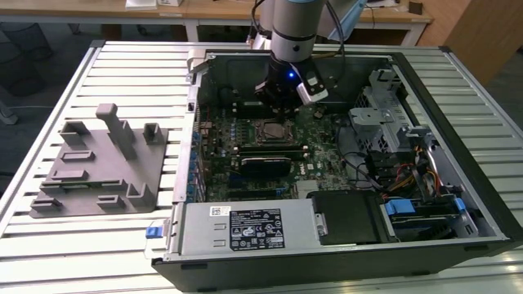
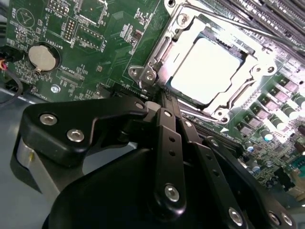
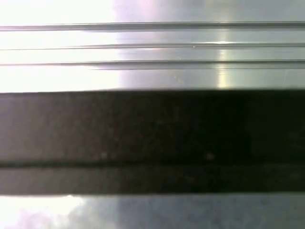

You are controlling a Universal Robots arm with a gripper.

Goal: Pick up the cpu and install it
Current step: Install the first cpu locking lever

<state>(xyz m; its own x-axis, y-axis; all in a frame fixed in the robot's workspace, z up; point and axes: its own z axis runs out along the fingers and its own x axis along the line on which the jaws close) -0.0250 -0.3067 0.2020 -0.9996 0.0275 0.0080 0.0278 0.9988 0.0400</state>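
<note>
A robot arm reaches down into an open computer case (image 1: 457, 79) lying on a slatted metal table (image 1: 73, 245). Its gripper (image 1: 280, 112) hangs just above the motherboard (image 1: 323, 156); the jaws are pressed together, holding nothing. The chip (image 2: 209, 69) lies flat inside the socket's metal frame (image 2: 159, 55), its pale top bare. It looks light, stiff, smooth and probably fragile, best held by opposite edges. The frame hugs those edges closely, leaving little room there; above is open, case walls well apart. A grey fixture block (image 1: 98, 168) sits outside.
</note>
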